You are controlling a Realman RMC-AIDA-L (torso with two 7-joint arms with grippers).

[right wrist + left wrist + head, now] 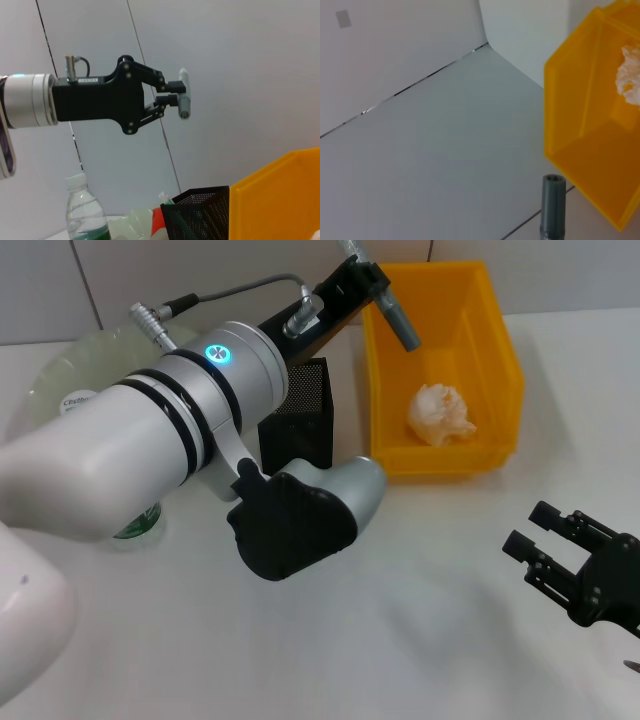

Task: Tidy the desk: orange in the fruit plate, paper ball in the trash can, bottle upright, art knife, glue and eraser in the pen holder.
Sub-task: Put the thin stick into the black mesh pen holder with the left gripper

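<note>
Holding the knife [383, 296]: left gripper [181, 95], raised high above the desk, fingers pinching the grey rod crosswise; the rod is tilting over the far-left corner of the can [495, 350] in the head view. From the left wrist view only the rod's end [553, 206] is showing, with the can's orange wall [580, 135] beside it.

Lying in the can: paper ball [441, 413], white and crumpled, on the floor of the bin.

Standing just left of the can: holder [298, 425], black mesh, partly hidden behind the left arm; whether the two are touching cannot be told.

Standing upright left of the holder: bottle [84, 210], white cap on, green label partly showing.

Sitting at the far left of the desk: plate [75, 375], pale green, mostly covered by the arm. In the right wrist view a red, angular piece of something is showing on the pale dish behind the holder's edge.

Hovering low at the near right, well apart from everything: right gripper [533, 531], fingers spread and carrying nothing.

Eraser and glue: not made out with certainty.
</note>
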